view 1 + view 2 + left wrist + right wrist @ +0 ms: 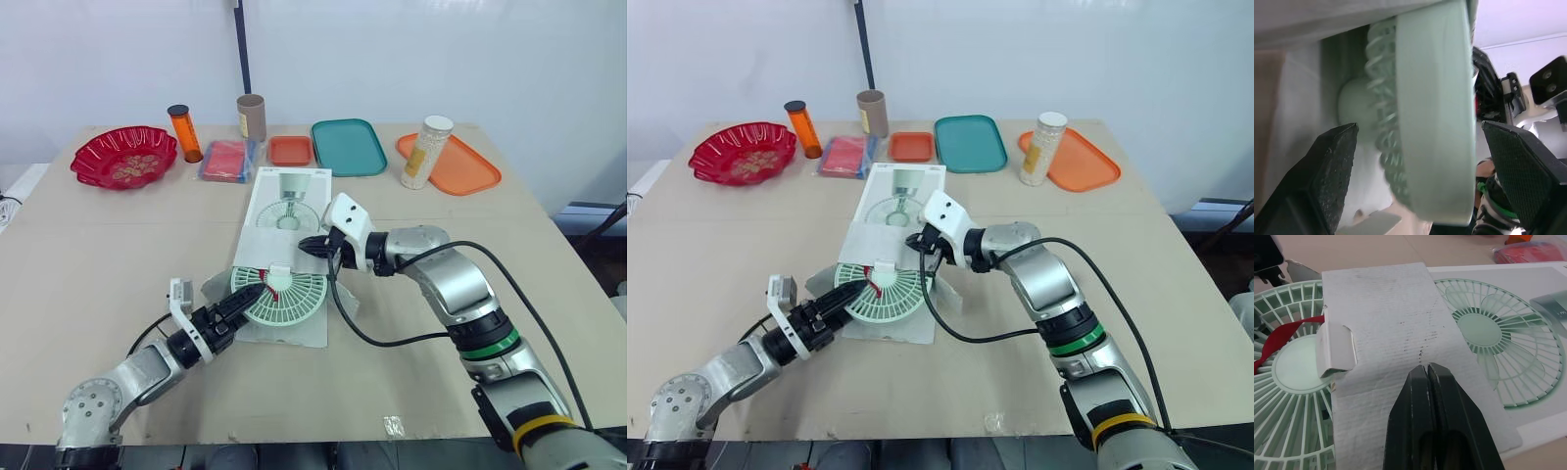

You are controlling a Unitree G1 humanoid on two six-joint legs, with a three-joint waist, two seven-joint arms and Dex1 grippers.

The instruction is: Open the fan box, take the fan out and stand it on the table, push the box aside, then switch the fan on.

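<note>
A robot test lab: one bare beige table (98, 255) stands before a blank white wall (411, 59), with a black pole (241, 49) rising at 12 o'clock. Unrelated props line the far edge, from a red bowl (124, 155) at 10 o'clock, past a bottle (183, 133), tube (252, 117), pack (227, 160), small tray (290, 150) and teal tray (348, 147), to an orange tray (470, 166) with a canister (425, 152) at 2 o'clock. A loose black cable (382, 341) loops at 5 o'clock
</note>
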